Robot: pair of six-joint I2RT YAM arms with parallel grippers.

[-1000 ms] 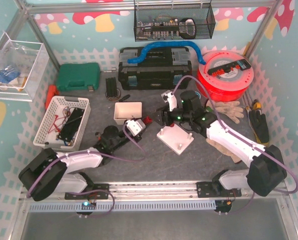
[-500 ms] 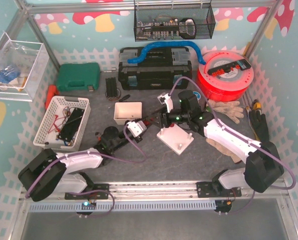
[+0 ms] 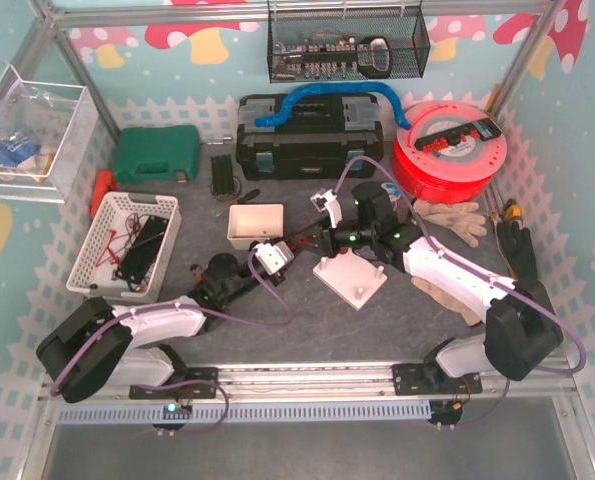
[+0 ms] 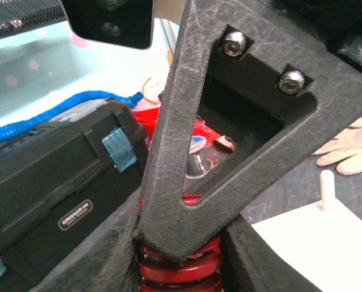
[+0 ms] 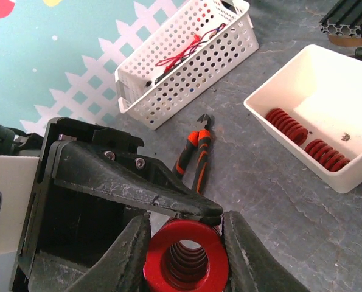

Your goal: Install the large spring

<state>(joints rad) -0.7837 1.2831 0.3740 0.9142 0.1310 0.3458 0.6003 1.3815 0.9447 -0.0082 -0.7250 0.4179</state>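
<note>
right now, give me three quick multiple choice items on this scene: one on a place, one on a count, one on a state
1. Where do the orange-handled cutters lie?
A on the toolbox
B on the table, between the white basket and the white tray
C on the red reel

2. How many small red springs lie in the white tray?
A none
B two
C five

3. The large spring is
A loose on the table
B seated on a peg
C held by the left gripper and the right gripper

Answers: 1 B, the right wrist view shows them there. 2 B, two coils show inside. 3 C, each wrist view shows its fingers flanking it.
</note>
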